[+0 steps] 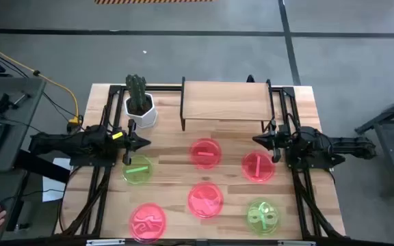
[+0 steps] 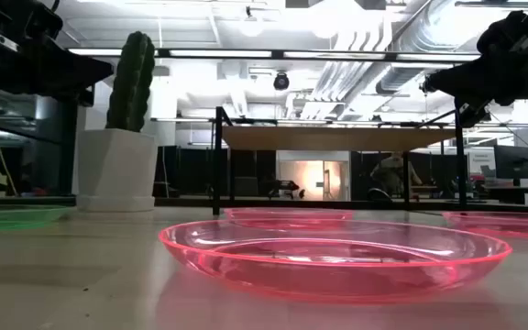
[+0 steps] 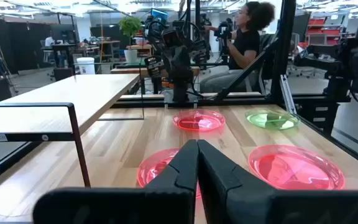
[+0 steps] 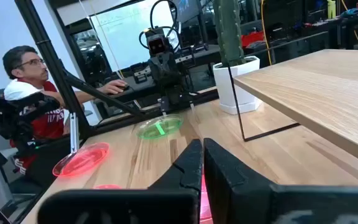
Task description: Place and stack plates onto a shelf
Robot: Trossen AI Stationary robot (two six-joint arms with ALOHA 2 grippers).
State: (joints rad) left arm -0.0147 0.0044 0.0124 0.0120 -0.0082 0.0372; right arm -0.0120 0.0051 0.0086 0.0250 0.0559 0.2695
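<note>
Six plates lie flat on the tabletop in front of the shelf (image 1: 224,101). Four are pink (image 1: 205,152) (image 1: 258,166) (image 1: 205,199) (image 1: 148,221); two are lime green (image 1: 137,171) (image 1: 262,215). The shelf's board stands bare on its black legs near the far edge. My left gripper (image 1: 142,142) hovers shut above the table, just beyond the left green plate and pointing right. My right gripper (image 1: 257,140) hovers shut beyond the right pink plate and points left. In the wrist views both pairs of fingers (image 3: 197,155) (image 4: 202,155) are closed on nothing.
A white hexagonal pot with a cactus (image 1: 139,106) stands left of the shelf, close to my left arm. Black frame rails run along both table sides (image 1: 101,184) (image 1: 306,198). A person sits beyond the table's left side (image 4: 33,93), another beyond its right side (image 3: 244,37).
</note>
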